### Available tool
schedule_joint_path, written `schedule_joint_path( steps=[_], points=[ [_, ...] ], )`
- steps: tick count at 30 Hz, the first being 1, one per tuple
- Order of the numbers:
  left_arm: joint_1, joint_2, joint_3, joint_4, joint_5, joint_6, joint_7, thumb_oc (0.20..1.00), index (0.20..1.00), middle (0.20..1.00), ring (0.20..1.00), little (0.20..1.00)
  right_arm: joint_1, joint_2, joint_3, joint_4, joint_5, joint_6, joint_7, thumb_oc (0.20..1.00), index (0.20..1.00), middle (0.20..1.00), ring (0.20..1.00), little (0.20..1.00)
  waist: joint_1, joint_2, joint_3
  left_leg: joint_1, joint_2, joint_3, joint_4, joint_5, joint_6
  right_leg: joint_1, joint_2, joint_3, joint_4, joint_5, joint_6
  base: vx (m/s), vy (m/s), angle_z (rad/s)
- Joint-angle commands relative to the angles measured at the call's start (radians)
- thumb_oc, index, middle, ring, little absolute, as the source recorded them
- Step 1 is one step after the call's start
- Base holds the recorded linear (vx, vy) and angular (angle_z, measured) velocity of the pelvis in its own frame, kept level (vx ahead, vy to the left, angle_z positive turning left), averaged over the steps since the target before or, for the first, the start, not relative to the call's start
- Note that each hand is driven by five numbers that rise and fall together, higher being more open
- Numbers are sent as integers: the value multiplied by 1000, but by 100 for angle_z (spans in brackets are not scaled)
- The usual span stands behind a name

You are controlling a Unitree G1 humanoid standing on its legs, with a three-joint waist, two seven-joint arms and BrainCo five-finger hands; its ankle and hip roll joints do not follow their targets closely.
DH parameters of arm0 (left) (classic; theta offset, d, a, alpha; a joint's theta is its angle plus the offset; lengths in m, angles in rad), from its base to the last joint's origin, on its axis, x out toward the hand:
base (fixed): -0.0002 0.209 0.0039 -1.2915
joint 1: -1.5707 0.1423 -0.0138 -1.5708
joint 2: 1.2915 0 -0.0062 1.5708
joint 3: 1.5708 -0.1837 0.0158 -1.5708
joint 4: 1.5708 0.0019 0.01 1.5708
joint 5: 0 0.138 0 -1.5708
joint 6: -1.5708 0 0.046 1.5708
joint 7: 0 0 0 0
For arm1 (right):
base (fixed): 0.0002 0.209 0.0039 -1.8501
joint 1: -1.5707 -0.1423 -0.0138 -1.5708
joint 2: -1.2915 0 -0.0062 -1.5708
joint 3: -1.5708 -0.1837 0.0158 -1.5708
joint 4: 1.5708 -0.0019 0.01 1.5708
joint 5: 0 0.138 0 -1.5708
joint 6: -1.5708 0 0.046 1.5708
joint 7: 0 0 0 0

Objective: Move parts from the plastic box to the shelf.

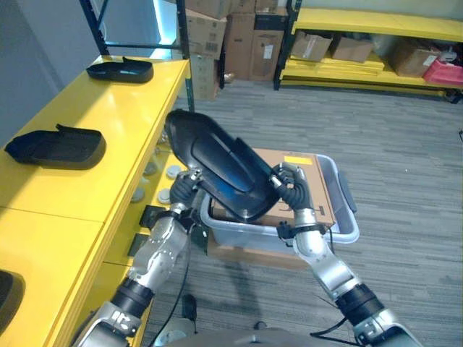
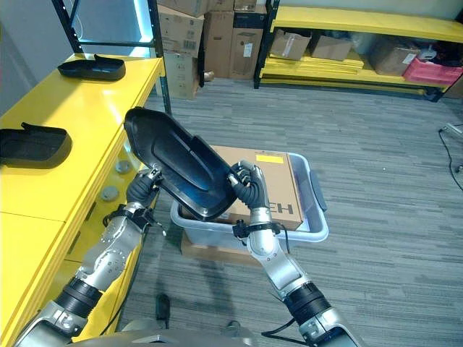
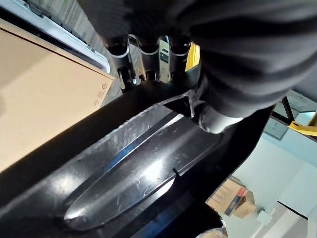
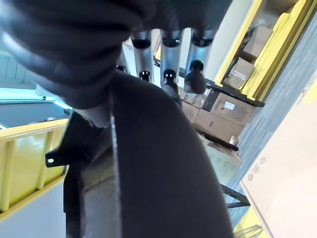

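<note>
Both hands hold one big black part [image 1: 221, 170] up in the air, tilted, above the plastic box [image 1: 340, 217]. The left hand [image 1: 184, 189] grips its left edge with curled fingers. The right hand [image 1: 289, 189] grips its right edge, fingers curled round it too. The box sits on a brown carton beside the yellow shelf [image 1: 108, 130], with a flat brown carton [image 1: 307, 184] lying in it. Three more black parts lie on the shelf: one at the far end [image 1: 121, 70], two near the left edge [image 1: 56, 147]

Silver-grey arms, dark ribbed wrist covers
</note>
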Motion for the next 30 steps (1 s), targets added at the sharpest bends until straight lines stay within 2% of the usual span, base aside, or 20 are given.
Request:
schedule_joint_path(
  steps=[1, 5, 9, 13, 14, 15, 16, 18, 19, 21, 22, 25, 26, 27, 29, 30],
  points=[
    [-183, -36, -97, 25, 17, 5, -225, 200, 200, 200, 200, 200, -114, 48, 81, -121, 68, -184, 138, 200, 200, 200, 200, 200, 25, -36, 2, 116, -17, 10, -2, -185, 25, -46, 0, 18, 31, -12, -15, -19, -47, 0],
    [-173, -8, -105, 26, 36, -21, -244, 200, 200, 200, 200, 200, -132, 45, 107, -125, 124, -206, 233, 200, 200, 200, 200, 200, 38, -29, 1, 114, -11, 2, -2, -179, 19, -44, 2, 6, 36, -23, -23, -22, -69, 1],
    [-146, 32, -82, -6, 58, -74, -234, 200, 200, 200, 200, 200, -142, 34, 125, -144, 187, -222, 336, 200, 200, 200, 200, 200, 61, -19, 7, 99, -1, -16, -2, -159, 4, -42, 9, -24, 36, -33, -34, -55, -101, 13],
    [-100, 74, -37, -82, 104, -160, -194, 200, 200, 200, 200, 200, -173, 33, 157, -169, 252, -222, 460, 200, 200, 200, 200, 200, 109, 3, 36, 53, 13, -58, -2, -107, -29, -51, 15, -66, 49, -47, -53, -101, -56, 27],
    [-99, 74, -37, -83, 104, -160, -194, 200, 200, 200, 200, 200, -174, 33, 157, -169, 254, -222, 461, 200, 200, 200, 200, 200, 107, 2, 36, 52, 13, -59, -2, -106, -30, -51, 15, -68, 49, -47, -54, -153, -80, 42],
    [-59, 104, 13, -149, 151, -208, -150, 200, 200, 200, 200, 200, -201, 47, 188, -173, 285, -220, 539, 200, 200, 200, 200, 200, 147, 19, 65, 12, 29, -62, -2, -61, -55, -50, 20, -101, 67, -59, -66, -106, -69, 42],
    [-55, 107, 18, -156, 149, -206, -150, 200, 200, 200, 200, 200, -203, 48, 190, -174, 286, -220, 543, 200, 200, 200, 200, 200, 149, 21, 68, 10, 32, -59, -2, -57, -56, -50, 20, -106, 70, -60, -67, -123, -83, 43],
    [-32, 118, 41, -181, 154, -224, -148, 200, 200, 200, 200, 200, -201, 56, 196, -178, 287, -224, 568, 200, 200, 200, 200, 200, 157, 28, 82, 3, 54, -17, -2, -37, -62, -48, 20, -137, 87, -65, -71, -50, -45, 42],
    [-10, 126, 66, -201, 173, -245, -142, 200, 200, 200, 200, 200, -195, 64, 199, -196, 282, -214, 589, 200, 200, 200, 200, 200, 157, 34, 102, 4, 82, 57, 5, -19, -66, -47, 16, -176, 108, -66, -73, -51, -44, 59],
    [18, 136, 89, -223, 176, -258, -147, 200, 200, 200, 200, 200, -185, 69, 203, -203, 273, -218, 597, 200, 200, 200, 200, 200, 158, 37, 119, 8, 94, 105, 26, -9, -69, -44, 9, -205, 126, -64, -73, -47, -27, 126],
    [67, 150, 131, -254, 231, -301, -114, 200, 200, 200, 200, 200, -173, 72, 212, -201, 278, -242, 598, 200, 200, 200, 200, 200, 169, 29, 133, 9, 89, 136, 99, -41, -60, -41, -11, -234, 145, -64, -72, -57, -22, 163],
    [108, 188, 175, -287, 416, -343, -77, 200, 200, 200, 200, 200, -162, 71, 209, -199, 307, -268, 607, 200, 200, 200, 200, 200, 183, 10, 129, 17, 63, 176, 179, -114, -34, -37, -36, -272, 147, -51, -68, -50, -39, 84],
    [125, 206, 203, -314, 426, -352, -90, 200, 200, 200, 200, 200, -149, 64, 203, -206, 335, -285, 622, 200, 200, 200, 200, 200, 189, -1, 125, 36, 46, 208, 236, -179, -28, -21, -46, -292, 145, -59, -58, -20, -44, 82],
    [136, 214, 220, -336, 444, -353, -90, 200, 200, 200, 200, 200, -138, 60, 202, -218, 340, -293, 620, 200, 200, 200, 200, 200, 191, -5, 121, 42, 33, 235, 265, -212, -17, -11, -50, -316, 137, -53, -54, -19, -19, 90],
    [138, 235, 243, -367, 480, -361, -89, 200, 200, 200, 200, 200, -132, 58, 203, -234, 337, -308, 622, 200, 200, 200, 200, 200, 197, -7, 109, 59, 0, 262, 265, -259, 0, 1, -53, -348, 121, -44, -46, -48, 63, 120],
    [139, 250, 260, -390, 494, -372, -85, 200, 200, 200, 200, 200, -129, 59, 209, -248, 329, -322, 618, 200, 200, 200, 200, 200, 206, 4, 91, 88, -30, 266, 202, -260, 9, 6, -43, -367, 116, -48, -39, 1, 120, 138]
  ],
)
